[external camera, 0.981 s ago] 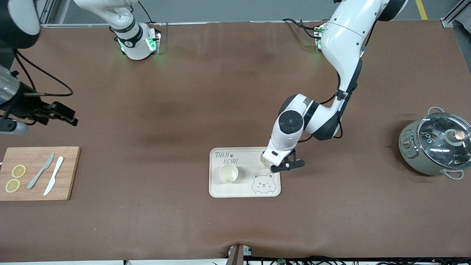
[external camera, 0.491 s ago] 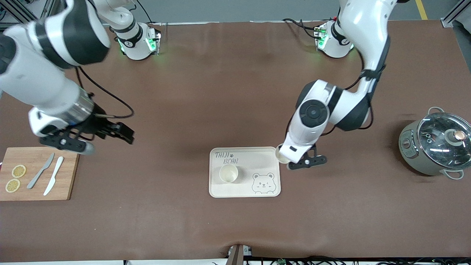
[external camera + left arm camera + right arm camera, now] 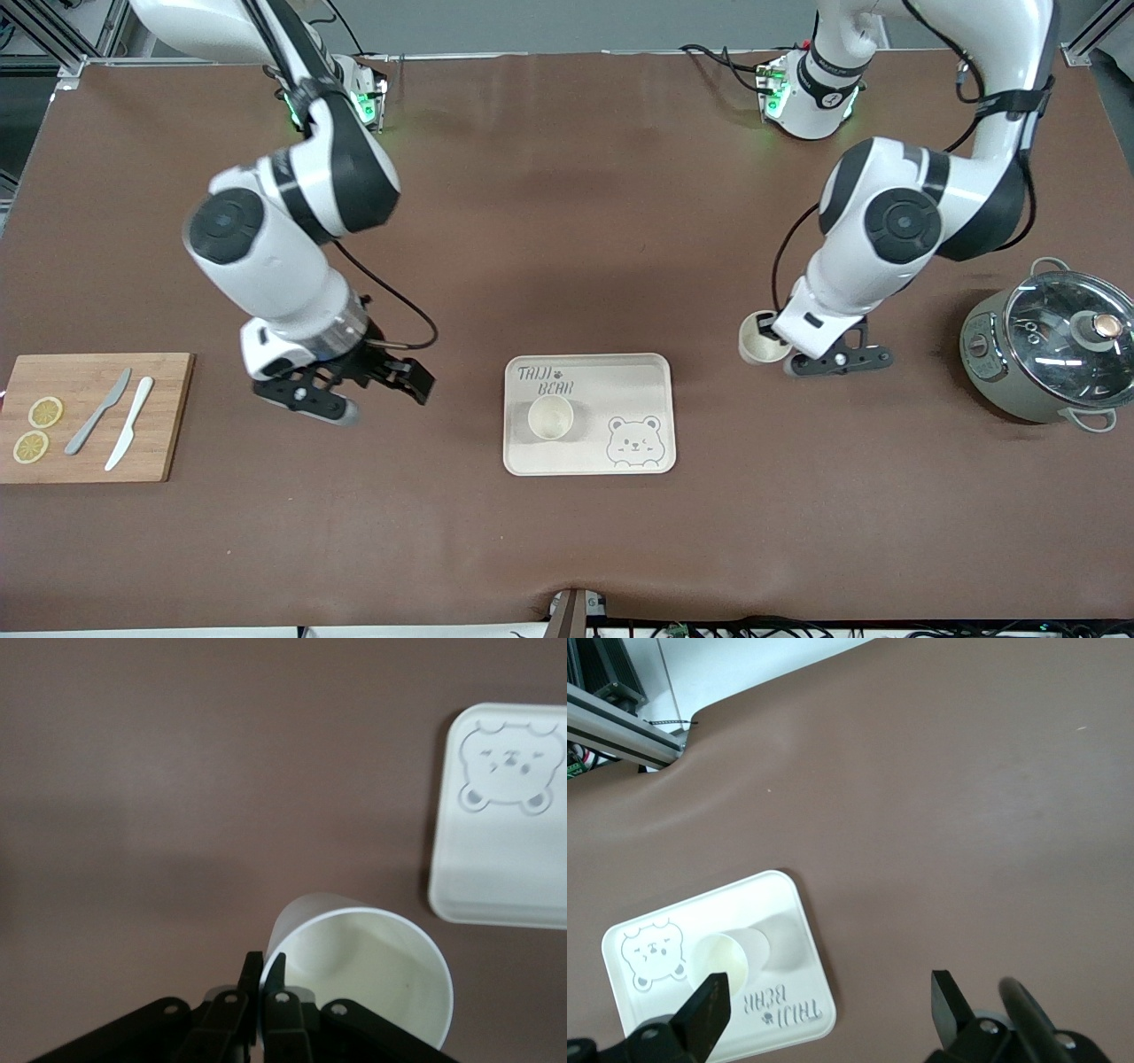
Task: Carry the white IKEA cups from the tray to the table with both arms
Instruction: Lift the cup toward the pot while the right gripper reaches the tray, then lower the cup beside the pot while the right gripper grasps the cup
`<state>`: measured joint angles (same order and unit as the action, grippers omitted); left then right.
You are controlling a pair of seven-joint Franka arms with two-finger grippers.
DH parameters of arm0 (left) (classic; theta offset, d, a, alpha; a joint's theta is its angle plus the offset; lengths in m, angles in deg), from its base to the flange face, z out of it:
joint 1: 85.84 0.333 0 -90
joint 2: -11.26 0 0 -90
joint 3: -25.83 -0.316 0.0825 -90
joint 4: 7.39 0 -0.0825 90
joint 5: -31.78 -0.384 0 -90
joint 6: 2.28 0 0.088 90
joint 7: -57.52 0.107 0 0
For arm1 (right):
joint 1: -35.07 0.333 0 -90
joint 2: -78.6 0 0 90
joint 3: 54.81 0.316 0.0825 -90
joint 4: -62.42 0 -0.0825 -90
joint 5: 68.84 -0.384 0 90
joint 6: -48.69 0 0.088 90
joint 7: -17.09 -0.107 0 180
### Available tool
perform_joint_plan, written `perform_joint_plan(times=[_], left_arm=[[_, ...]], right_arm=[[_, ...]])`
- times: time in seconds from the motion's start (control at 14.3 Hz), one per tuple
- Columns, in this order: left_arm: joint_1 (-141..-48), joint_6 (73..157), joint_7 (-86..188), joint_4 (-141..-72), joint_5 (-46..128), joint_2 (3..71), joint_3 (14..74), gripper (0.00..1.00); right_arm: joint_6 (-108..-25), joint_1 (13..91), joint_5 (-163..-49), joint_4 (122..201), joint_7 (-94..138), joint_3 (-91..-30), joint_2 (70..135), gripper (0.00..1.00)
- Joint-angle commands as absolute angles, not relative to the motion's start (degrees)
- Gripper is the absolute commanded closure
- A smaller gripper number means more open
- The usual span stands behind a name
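**Cup lifted clear of the bear tray as my second arm swings in**

Two small, plain cream-white, handleless tapered cups are in play. One cup (image 3: 550,416) stands upright on the cream rectangular tray printed with a bear face (image 3: 589,456). I have the other cup (image 3: 762,338) pinched by its rim in my left gripper (image 3: 780,341), fingers clamped together on the wall, held over bare table just off the tray toward the left arm's end.

A second ago that gripper and its cup were over the tray's corner; they have since moved off it. My right gripper (image 3: 376,390), jaws wide apart and empty, has swept in from the table's edge to hang between the wooden cutting board (image 3: 164,416) and the tray.

The brown table (image 3: 567,221) also carries two knives and lemon slices on the board, and a glass-lidded grey pot (image 3: 1045,354).
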<state>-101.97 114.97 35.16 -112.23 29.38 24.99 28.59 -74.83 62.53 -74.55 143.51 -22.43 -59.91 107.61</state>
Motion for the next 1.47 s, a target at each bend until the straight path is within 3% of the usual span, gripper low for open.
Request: perform_joint_plan(times=[0.0,0.35,0.63,1.05,1.4], left_arm=[[-99.13,118.82,40.53,-121.18,30.37,18.74,29.17,1.00],[-91.48,128.56,57.67,-135.33,35.82,11.35,29.17,1.00],[-89.36,140.07,62.88,-142.28,35.82,12.04,29.00,1.00],[-89.27,150.99,65.08,-145.29,35.82,17.84,29.00,1.00],[-88.14,153.02,65.34,-145.20,35.73,21.62,29.08,1.00]], right_arm=[[-75.49,64.51,-75.08,136.18,-25.36,-60.61,115.40,0.00],[-78.30,66.18,-75.16,133.97,-26.86,-60.61,120.16,0.00],[-84.44,68.82,-75.08,133.97,-29.67,-60.61,124.29,0.00],[-89.46,70.41,-74.99,133.97,-30.46,-60.61,128.86,0.00],[-91.58,71.81,-75.08,133.88,-30.37,-60.61,130.80,0.00]])
